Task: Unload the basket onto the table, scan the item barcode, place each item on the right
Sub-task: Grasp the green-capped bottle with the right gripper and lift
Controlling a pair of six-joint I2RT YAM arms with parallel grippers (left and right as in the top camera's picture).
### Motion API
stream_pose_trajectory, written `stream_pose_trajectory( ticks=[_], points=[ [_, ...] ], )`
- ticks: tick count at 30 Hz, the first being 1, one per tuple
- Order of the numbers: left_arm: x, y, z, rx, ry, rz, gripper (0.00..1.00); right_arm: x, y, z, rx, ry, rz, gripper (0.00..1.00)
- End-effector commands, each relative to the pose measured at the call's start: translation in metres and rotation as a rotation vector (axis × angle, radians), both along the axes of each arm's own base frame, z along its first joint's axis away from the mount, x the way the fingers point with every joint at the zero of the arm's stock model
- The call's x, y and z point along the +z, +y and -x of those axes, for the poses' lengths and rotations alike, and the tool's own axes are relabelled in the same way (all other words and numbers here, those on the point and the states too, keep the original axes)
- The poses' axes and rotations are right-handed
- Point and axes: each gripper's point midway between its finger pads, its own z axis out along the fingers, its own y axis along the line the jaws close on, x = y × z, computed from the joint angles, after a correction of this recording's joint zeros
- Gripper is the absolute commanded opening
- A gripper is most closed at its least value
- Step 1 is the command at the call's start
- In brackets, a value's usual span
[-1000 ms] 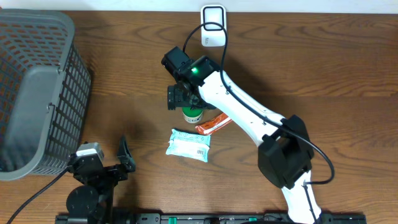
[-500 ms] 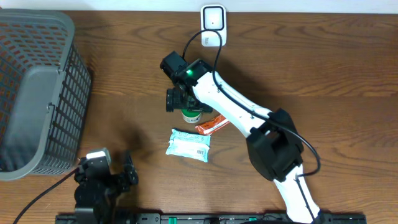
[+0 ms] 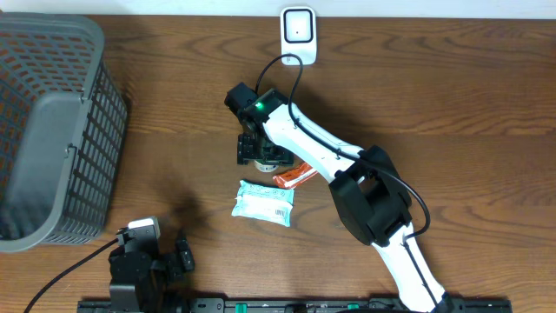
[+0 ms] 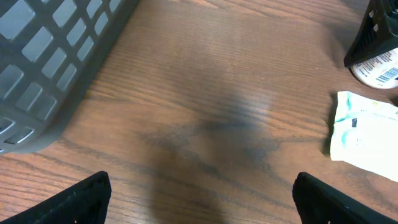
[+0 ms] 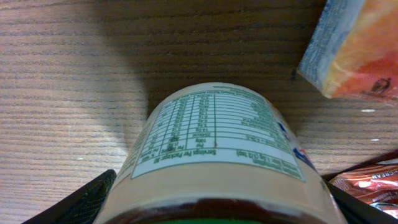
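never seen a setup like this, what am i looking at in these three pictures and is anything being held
Two robot arms work at a wooden table. One picture is taken from above; the other two come from small cameras on each arm's wrist, looking past its own fingers.

From above, the white right arm reaches to the middle, its tool lowered around a small jar. Its wrist view shows that jar up close, label facing the camera, with a finger on each side. The fingers bracket it, but a firm grip is not shown.

The left tool waits open at the bottom edge, holding nothing.

Also on the table: a white packet, an orange-red packet, a grey basket on the left, and a white scanner at the far edge.
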Motion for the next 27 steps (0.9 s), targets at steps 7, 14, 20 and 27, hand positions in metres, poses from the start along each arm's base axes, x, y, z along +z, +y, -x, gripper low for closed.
stream_pose_trajectory(
  ticks=[7,14,20,27],
  points=[
    [-0.002,-0.001,0.001,0.0,0.008,0.013,0.94,-0.002,-0.005,0.001,-0.022,0.025,0.015,0.81],
    [-0.002,-0.001,0.001,0.0,0.008,0.013,0.94,-0.005,-0.007,0.003,-0.022,0.033,0.022,0.81],
    [-0.002,-0.001,0.001,0.0,0.008,0.013,0.94,-0.019,-0.007,0.007,-0.022,0.065,0.03,0.8],
    [-0.002,-0.001,0.001,0.0,0.008,0.013,0.94,-0.032,-0.006,0.011,-0.023,0.1,0.032,0.65]
  ],
)
